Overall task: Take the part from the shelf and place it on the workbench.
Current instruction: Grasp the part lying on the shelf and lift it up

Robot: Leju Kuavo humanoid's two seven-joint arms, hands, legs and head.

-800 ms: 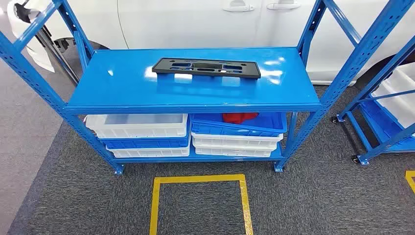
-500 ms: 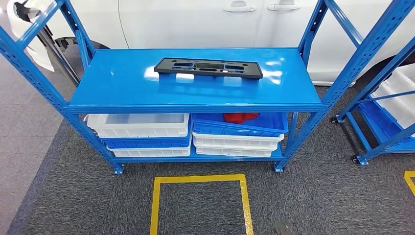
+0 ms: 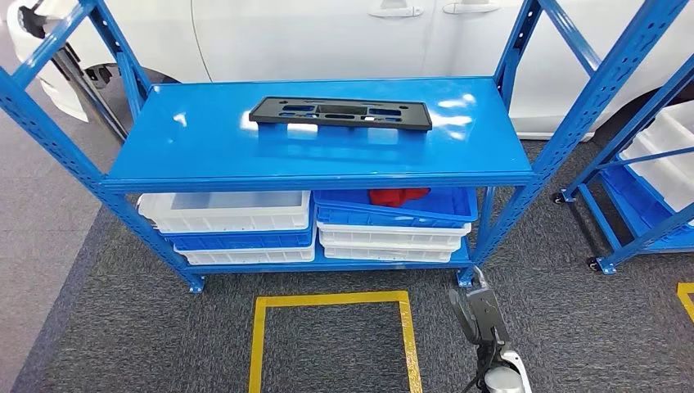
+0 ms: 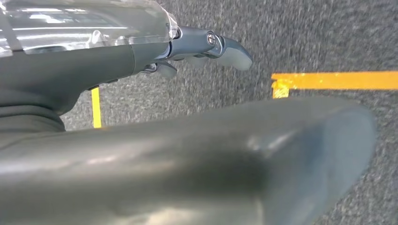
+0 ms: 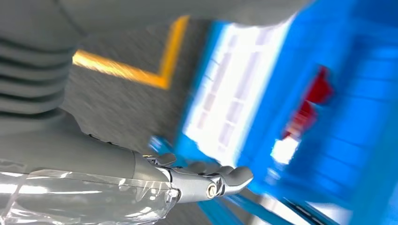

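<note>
rising into the head view from the bottom edge, the right hand (image 3: 481,315) sits over grey carpet (image 3: 556,327), just right of a yellow taped square (image 3: 331,300) and in front of the shelf's right front leg. nothing is in it; the right wrist view shows its fingers (image 5: 225,178) extended and apart, with blurred white and blue trays behind them. left hand (image 4: 206,44) appears in the left wrist view above carpet and yellow tape, fingers stretched out, holding nothing.

blue shelf unit (image 3: 327,176) stands past the taped square. its lower level carries stacked white trays (image 3: 229,211) and blue trays (image 3: 393,209); a red object (image 3: 398,196) lies in the top blue tray on the right.

black part (image 3: 341,113), a long flat plate with cut-outs, lies flat on the top shelf surface, toward the rear edge and roughly centred. neither hand touches it.

white car (image 3: 344,37) is parked behind the shelf. a second blue rack (image 3: 646,188) with white bins stands at the far right.
</note>
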